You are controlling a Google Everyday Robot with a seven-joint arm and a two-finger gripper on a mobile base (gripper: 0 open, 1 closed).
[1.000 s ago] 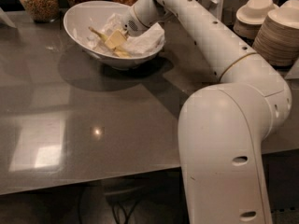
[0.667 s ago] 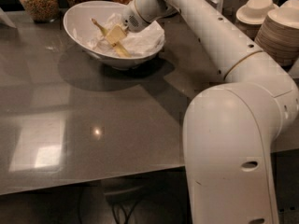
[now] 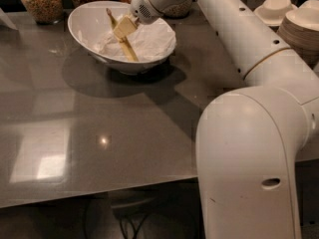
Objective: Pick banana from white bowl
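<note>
The white bowl stands at the back left of the grey table, lined with crumpled white paper. The slim yellow banana is steeply tilted above the paper, its brownish stem end pointing up and back. My gripper reaches in over the bowl from the right. Its pale yellow fingers are shut on the banana's upper middle. The banana's lower tip hangs close to the paper; I cannot tell if it touches.
Glass jars of grains stand behind the bowl. Stacked beige bowls and plates sit at the back right. My white arm spans the table's right side, and the base fills the lower right.
The gripper has risen over the bowl with the banana in it. The banana has gone from lying low on the paper to steeply tilted.
</note>
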